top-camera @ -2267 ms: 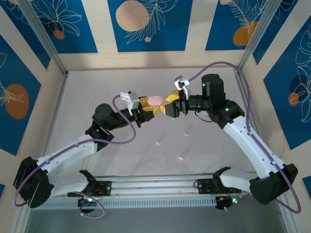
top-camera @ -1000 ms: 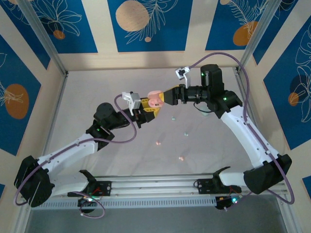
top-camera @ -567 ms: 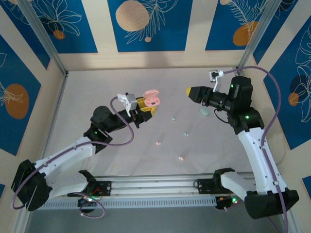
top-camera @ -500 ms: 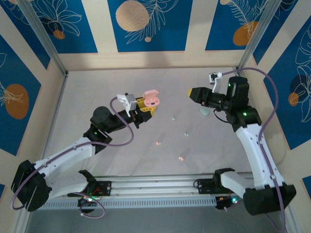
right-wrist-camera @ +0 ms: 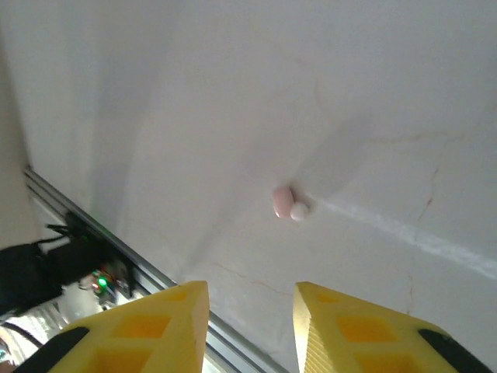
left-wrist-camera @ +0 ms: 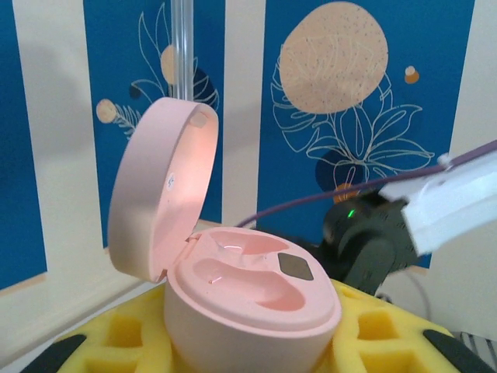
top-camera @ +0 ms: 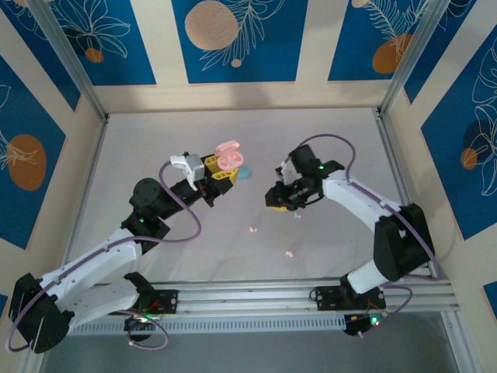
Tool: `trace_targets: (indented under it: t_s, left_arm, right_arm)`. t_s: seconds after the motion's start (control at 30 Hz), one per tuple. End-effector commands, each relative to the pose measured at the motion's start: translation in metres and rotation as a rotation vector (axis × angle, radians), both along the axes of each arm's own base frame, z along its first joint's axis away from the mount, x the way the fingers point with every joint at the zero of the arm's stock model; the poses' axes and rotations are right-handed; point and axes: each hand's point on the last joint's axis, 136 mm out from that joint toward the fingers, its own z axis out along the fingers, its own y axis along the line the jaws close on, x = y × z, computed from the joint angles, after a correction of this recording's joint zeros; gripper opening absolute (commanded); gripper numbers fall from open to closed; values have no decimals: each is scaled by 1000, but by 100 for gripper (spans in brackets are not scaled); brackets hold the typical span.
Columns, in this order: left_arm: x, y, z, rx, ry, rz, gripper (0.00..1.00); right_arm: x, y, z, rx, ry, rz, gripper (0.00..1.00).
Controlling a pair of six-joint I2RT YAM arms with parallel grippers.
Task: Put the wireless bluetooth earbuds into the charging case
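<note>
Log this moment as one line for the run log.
left gripper: shut on pink case, lid open | right gripper: open, empty, over table | pink earbud: on table, not yet picked

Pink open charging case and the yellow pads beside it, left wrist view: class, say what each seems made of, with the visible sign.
Pink pebble-shaped charging case: likely hard moulded plastic, smooth satin finish; soft highlights on the lid's inside, rounded edges. Yellow blocky pads: probably foam or soft rubber, matte; no shine, square recesses.

Case in left tool; earbud on table
</note>
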Motion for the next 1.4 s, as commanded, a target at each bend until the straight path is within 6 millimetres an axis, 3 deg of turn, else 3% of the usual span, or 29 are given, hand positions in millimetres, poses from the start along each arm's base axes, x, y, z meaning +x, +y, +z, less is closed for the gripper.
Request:
trace_targets:
  t_s: [0.0, 0.23, 0.67, 1.37]
  left_arm:
    - [-8, 9, 14, -14, -42, 27, 29]
    - [-15, 18, 24, -15, -66, 41, 29]
    - [-15, 15, 24, -5, -65, 33, 30]
    - [-13, 11, 19, 7, -43, 21, 30]
  right_arm:
    - [-7, 3, -18, -121, 7, 92, 33]
    - [-17, 27, -44, -246, 29, 226, 31]
    - [-18, 44, -80, -472, 9, 379, 38]
    - [-22, 56, -99, -504, 22, 468, 32]
